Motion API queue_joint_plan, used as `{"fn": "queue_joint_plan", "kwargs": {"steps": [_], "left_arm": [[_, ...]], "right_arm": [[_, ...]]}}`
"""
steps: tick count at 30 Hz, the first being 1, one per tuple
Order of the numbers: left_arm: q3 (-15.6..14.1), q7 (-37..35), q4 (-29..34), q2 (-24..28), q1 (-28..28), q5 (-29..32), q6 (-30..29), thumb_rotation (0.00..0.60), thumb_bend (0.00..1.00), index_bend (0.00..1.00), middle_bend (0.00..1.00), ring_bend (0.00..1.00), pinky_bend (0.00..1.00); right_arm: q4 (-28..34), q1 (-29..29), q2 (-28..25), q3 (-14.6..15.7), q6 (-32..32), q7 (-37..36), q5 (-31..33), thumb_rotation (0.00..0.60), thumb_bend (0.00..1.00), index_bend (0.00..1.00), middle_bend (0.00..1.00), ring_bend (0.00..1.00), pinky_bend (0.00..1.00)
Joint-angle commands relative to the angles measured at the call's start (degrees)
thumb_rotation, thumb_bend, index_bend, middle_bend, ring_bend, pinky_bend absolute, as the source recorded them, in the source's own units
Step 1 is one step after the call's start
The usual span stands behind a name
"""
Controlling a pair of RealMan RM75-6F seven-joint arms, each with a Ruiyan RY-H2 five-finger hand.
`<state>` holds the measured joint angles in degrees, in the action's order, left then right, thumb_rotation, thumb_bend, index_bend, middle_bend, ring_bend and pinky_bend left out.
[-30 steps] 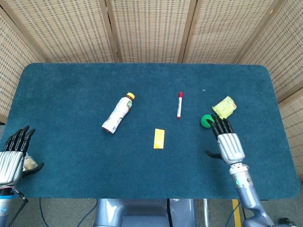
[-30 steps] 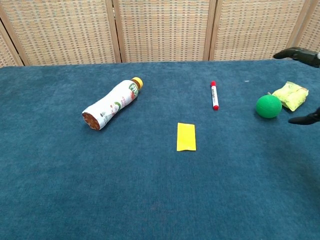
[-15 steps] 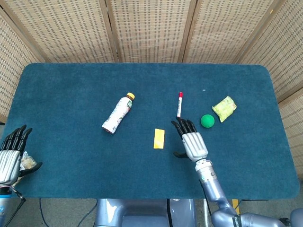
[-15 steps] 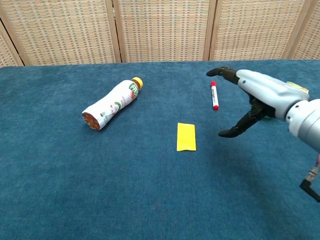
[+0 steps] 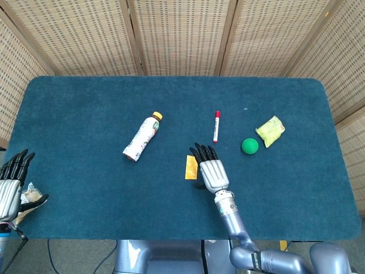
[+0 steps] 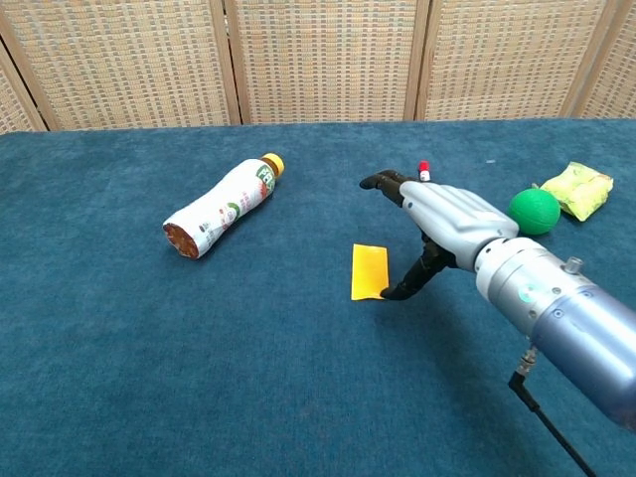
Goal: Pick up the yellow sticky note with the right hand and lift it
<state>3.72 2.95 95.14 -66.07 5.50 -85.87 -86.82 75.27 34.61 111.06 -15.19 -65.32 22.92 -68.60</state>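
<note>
The yellow sticky note (image 5: 190,167) (image 6: 369,271) lies flat on the blue table, near its middle. My right hand (image 5: 209,169) (image 6: 437,224) hovers just right of the note, open, fingers stretched forward above it and the thumb reaching down close to the note's right edge. It holds nothing. My left hand (image 5: 11,191) is open at the table's near left edge, beside a crumpled pale object (image 5: 33,196); the chest view does not show it.
A lying bottle (image 5: 142,137) (image 6: 219,207) is left of the note. A red-capped marker (image 5: 216,126) lies beyond my right hand. A green ball (image 5: 249,146) (image 6: 535,211) and a yellow packet (image 5: 270,131) (image 6: 576,189) sit to the right.
My right hand has swept left from beside the green ball, past the marker, to the note's right edge. The left hand has drifted slightly left.
</note>
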Motion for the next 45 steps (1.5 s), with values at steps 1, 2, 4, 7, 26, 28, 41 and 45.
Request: {"fn": "queue_joint_plan", "kwargs": {"steps": [1, 2, 4, 7, 26, 28, 41, 45], "left_arm": [[0.19, -0.11, -0.12, -0.01, 0.12, 0.41, 0.25, 0.6, 0.1, 0.0, 0.0, 0.0, 0.08], [0.25, -0.13, -0.16, -0.02, 0.15, 0.55, 0.32, 0.6, 0.1, 0.0, 0.0, 0.0, 0.08], [0.39, -0.21, -0.23, -0.02, 0.21, 0.87, 0.47, 0.6, 0.1, 0.0, 0.0, 0.0, 0.08], [0.54, -0.27, -0.36, -0.03, 0.29, 1.29, 0.68, 0.6, 0.1, 0.0, 0.0, 0.0, 0.08], [0.74, -0.33, -0.47, -0.1, 0.5, 2.01, 1.15, 0.6, 0.1, 0.0, 0.0, 0.0, 0.08], [0.72, -0.37, -0.52, -0.12, 0.52, 1.99, 1.16, 0.6, 0.1, 0.0, 0.0, 0.0, 0.08], [0.66, -0.94, -0.38, 0.16, 0.37, 1.65, 0.75, 0.6, 0.1, 0.0, 0.0, 0.0, 0.08], [0.59, -1.02, -0.28, 0.23, 0.3, 1.49, 0.61, 0.6, 0.1, 0.0, 0.0, 0.0, 0.08]], "right_arm": [[-4.3, 1.6, 2.86, -0.41, 1.08, -0.5, 0.6, 0.6, 0.23, 0.09, 0.0, 0.0, 0.0], [-5.18, 1.83, 3.3, -0.47, 1.29, -0.73, 0.66, 0.6, 0.23, 0.09, 0.0, 0.0, 0.0], [-6.76, 2.21, 4.03, -0.55, 1.68, -1.23, 0.73, 0.6, 0.23, 0.09, 0.0, 0.0, 0.0], [-8.55, 2.61, 4.83, -0.61, 2.2, -1.75, 0.92, 0.6, 0.23, 0.09, 0.0, 0.0, 0.0], [-14.98, 4.58, 7.92, -1.1, 3.44, -3.37, 0.65, 0.6, 0.27, 0.1, 0.0, 0.0, 0.0], [-15.85, 4.98, 8.46, -1.2, 3.4, -3.2, 0.46, 0.6, 0.32, 0.11, 0.0, 0.0, 0.0], [-15.27, 5.49, 8.61, -1.18, 0.1, -2.4, -2.2, 0.6, 0.63, 0.14, 0.0, 0.0, 0.0], [-13.36, 4.89, 7.72, -0.84, -0.92, -1.76, -2.64, 0.6, 0.64, 0.14, 0.0, 0.0, 0.0]]}}
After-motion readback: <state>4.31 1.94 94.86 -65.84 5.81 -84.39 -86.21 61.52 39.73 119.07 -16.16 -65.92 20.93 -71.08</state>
